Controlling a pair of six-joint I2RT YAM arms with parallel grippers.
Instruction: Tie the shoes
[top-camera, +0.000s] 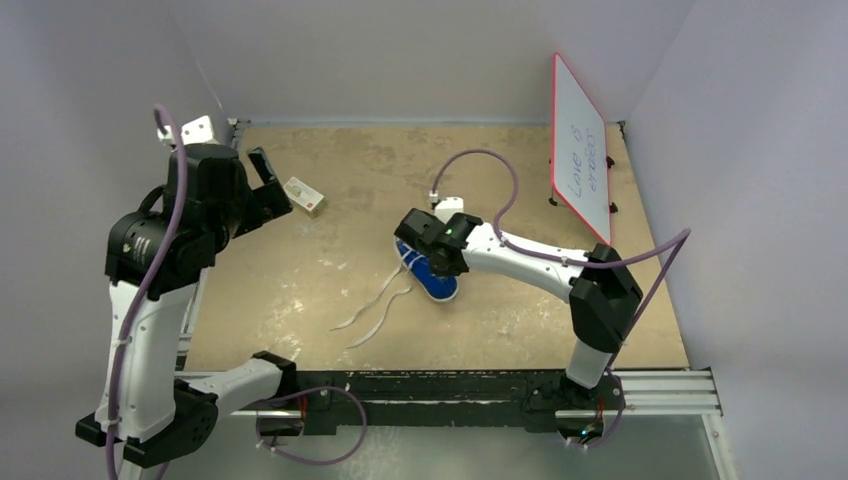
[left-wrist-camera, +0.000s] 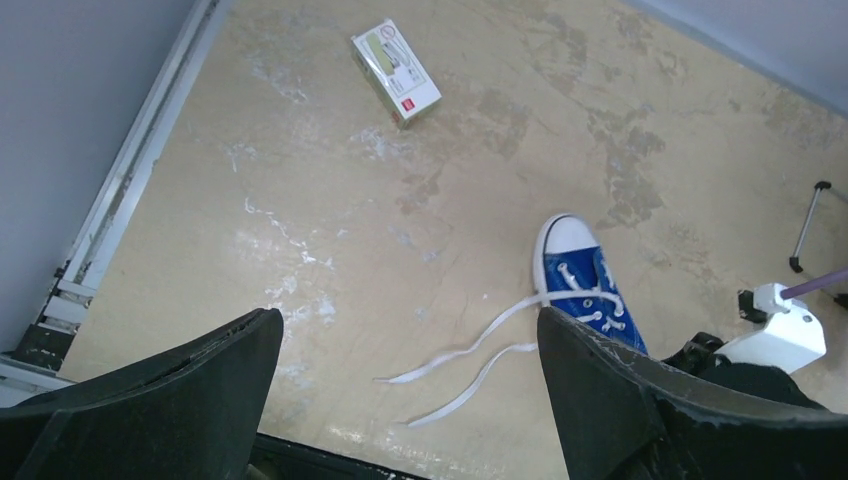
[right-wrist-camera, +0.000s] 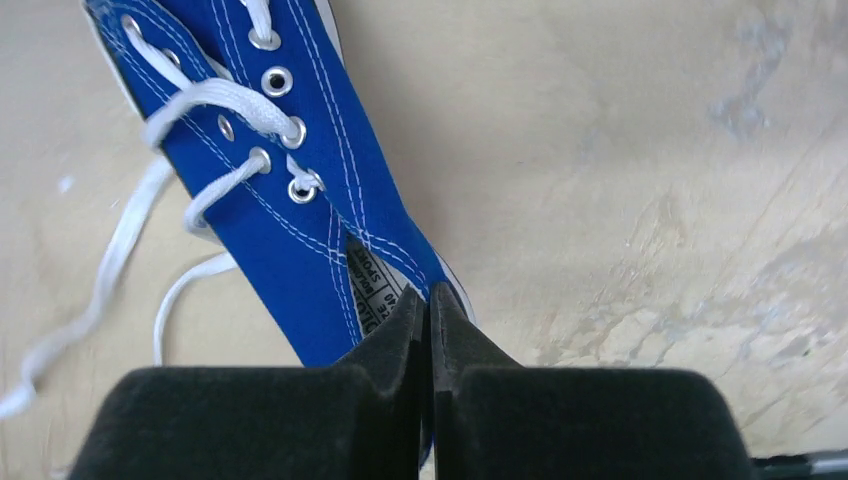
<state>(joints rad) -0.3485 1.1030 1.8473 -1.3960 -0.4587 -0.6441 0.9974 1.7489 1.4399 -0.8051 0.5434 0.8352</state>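
Note:
The blue sneaker (top-camera: 438, 281) lies mid-table, its toe toward the far side in the top view. Its two long white laces (top-camera: 375, 305) trail loose and untied to the left across the table. My right gripper (top-camera: 437, 260) sits over the shoe's heel end. In the right wrist view the right gripper (right-wrist-camera: 430, 300) is shut on the thin blue collar edge of the shoe (right-wrist-camera: 270, 200), beside the tongue label. My left gripper (top-camera: 270, 188) is raised at the far left, open and empty. Its view looks down on the shoe (left-wrist-camera: 580, 285) and laces (left-wrist-camera: 480, 350) between the left gripper's (left-wrist-camera: 410, 320) wide-apart fingers.
A small white-and-red box (top-camera: 304, 196) lies at the back left, also in the left wrist view (left-wrist-camera: 396, 73). A red-framed whiteboard (top-camera: 580, 150) stands tilted at the back right. A metal rail (left-wrist-camera: 110, 210) runs along the table's left edge.

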